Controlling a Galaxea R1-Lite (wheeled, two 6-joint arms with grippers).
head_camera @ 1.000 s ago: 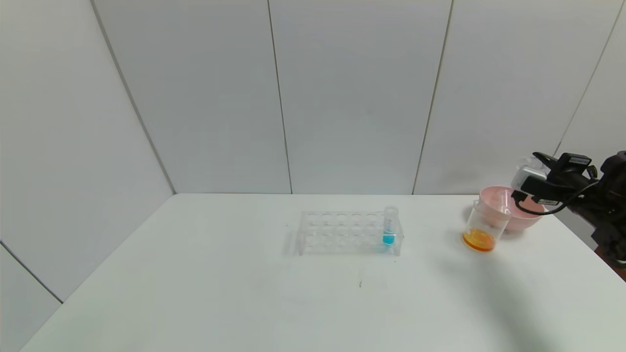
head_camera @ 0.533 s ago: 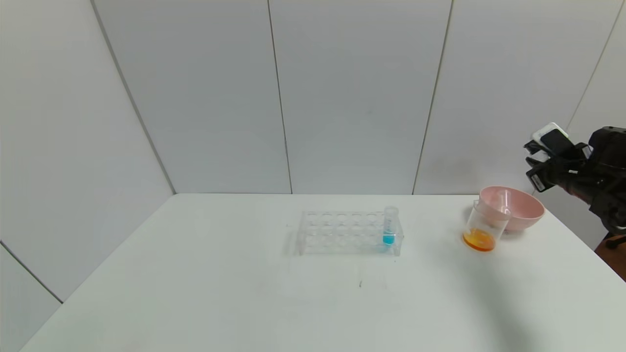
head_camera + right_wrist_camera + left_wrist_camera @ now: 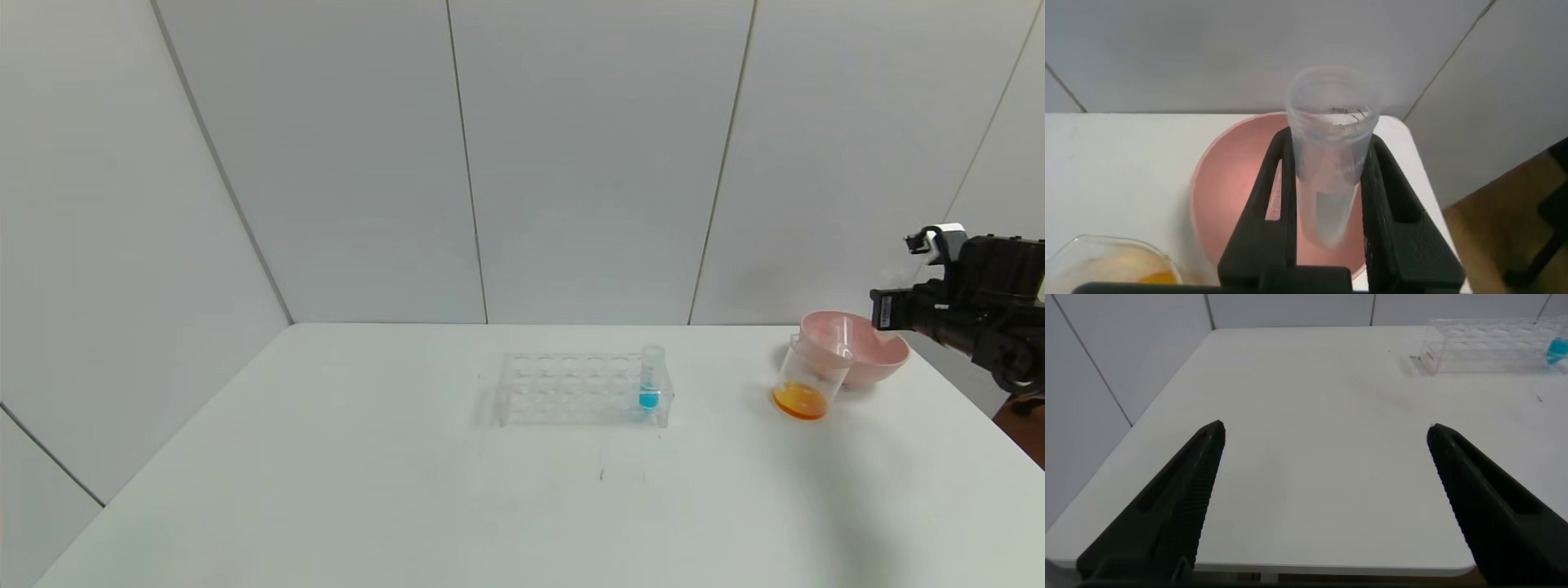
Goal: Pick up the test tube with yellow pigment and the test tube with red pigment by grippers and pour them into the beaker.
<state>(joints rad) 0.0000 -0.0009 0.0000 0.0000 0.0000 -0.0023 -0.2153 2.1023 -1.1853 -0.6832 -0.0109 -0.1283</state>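
Your right pincer [image 3: 1327, 184] is up at the far right edge of the white counter [image 3: 408, 490], above the wide pink bowl [image 3: 865, 347], pinching an emptied clear round-tipped test tube [image 3: 1331, 155] between its black fingers [image 3: 1274, 196]. Just beside the bowl, not quite touching it, stands your small clear beaker [image 3: 808, 377] with orange liquid pooled at its bottom. The clear plastic rack [image 3: 584, 388] sits mid-counter, well apart, carrying the blue-liquid tube [image 3: 651, 377]. Your left pincer [image 3: 1323, 498] hovers spread wide over the counter's near left corner.

Bright, even light — soft shadows on the table [image 3: 408, 506]; edges bend slightly.
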